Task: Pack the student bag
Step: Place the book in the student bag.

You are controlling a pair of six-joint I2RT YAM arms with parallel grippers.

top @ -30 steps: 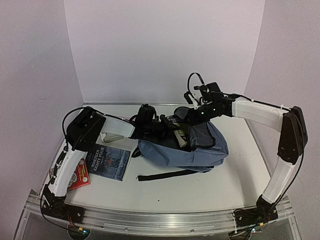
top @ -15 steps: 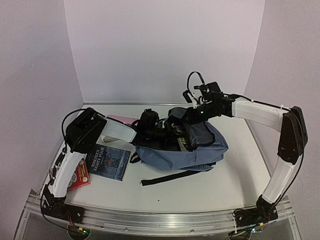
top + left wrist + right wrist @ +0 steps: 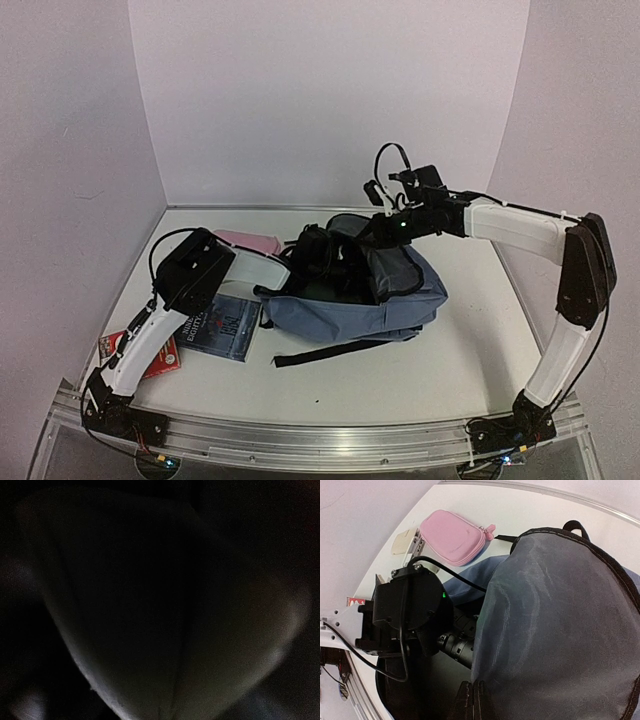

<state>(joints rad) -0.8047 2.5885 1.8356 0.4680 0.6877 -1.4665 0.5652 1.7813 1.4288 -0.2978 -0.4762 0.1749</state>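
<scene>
Worktop: white, walled on the left, right and far sides.

Student bag: blue-grey, lying in the middle of the worktop, a little toward the far edge. Its mouth faces the left edge. One black strap trails flat toward the near edge.

Right arm: reaches in from the right edge, over the bag. Right gripper is fully closed, pinching the upper rim of the bag's mouth and holding that flap raised. In the right wrist view the fabric fills the right half of the frame and runs down between the dark fingers.

Left arm: stretches from the near-left corner across to the bag, with its black wrist at the mouth. The left gripper's fingers are hidden inside the bag. The left wrist view is almost black, with only a dim pale curved surface, so I cannot tell how wide the jaws stand or whether they hold anything.

Book: dark cover, flat beside the bag's left side, partly under the left arm.

Pink pencil case: zipped, toward the far-left corner, near the bag's mouth.

Red packet: near-left corner, partly under the left arm.

Small cream item: just beside the pencil case; kind unclear.
</scene>
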